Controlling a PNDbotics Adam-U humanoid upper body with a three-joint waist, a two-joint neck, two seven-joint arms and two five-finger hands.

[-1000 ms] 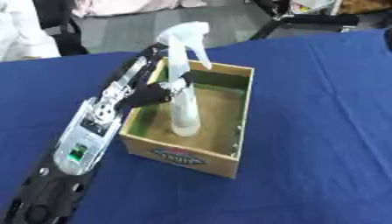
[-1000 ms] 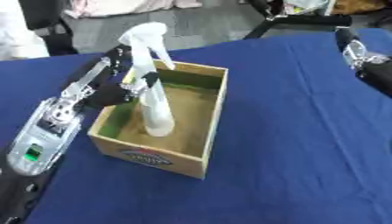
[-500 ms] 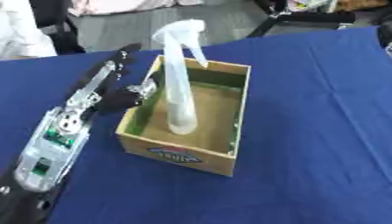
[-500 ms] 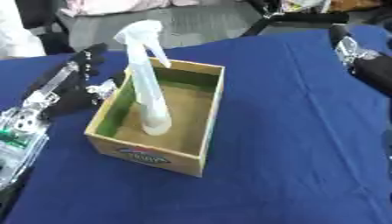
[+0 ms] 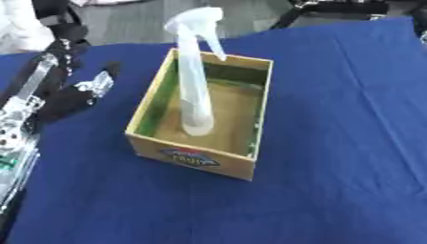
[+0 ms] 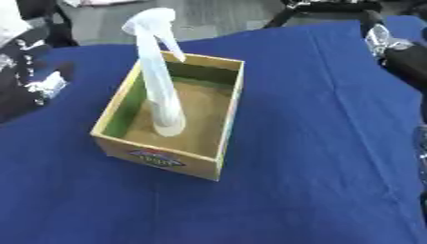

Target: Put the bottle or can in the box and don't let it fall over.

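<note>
Final step, placement done: bottle [image 5: 194,81] upright on the floor of the box [image 5: 243,128], near the 9 o'clock wall, trigger head well above the rim. Left hand [image 5: 76,97] at 9 o'clock of the box, apart from it, fingers relaxed and holding nothing. Right hand [image 6: 390,45] at 2 o'clock (finger state: cannot tell). Next move, by judgement: clear the left arm without nudging the box. Diamond-shaped front label [image 5: 190,157] unreadable. Blue surface [image 5: 342,143] beneath.

The tall translucent white plastic spray bottle [image 5: 193,86] stands upright inside the open rectangular wooden box [image 5: 250,122], on the left part of its brown floor; the box, with green inner walls and a front label, rests on the blue-covered tabletop [image 5: 342,143]
</note>
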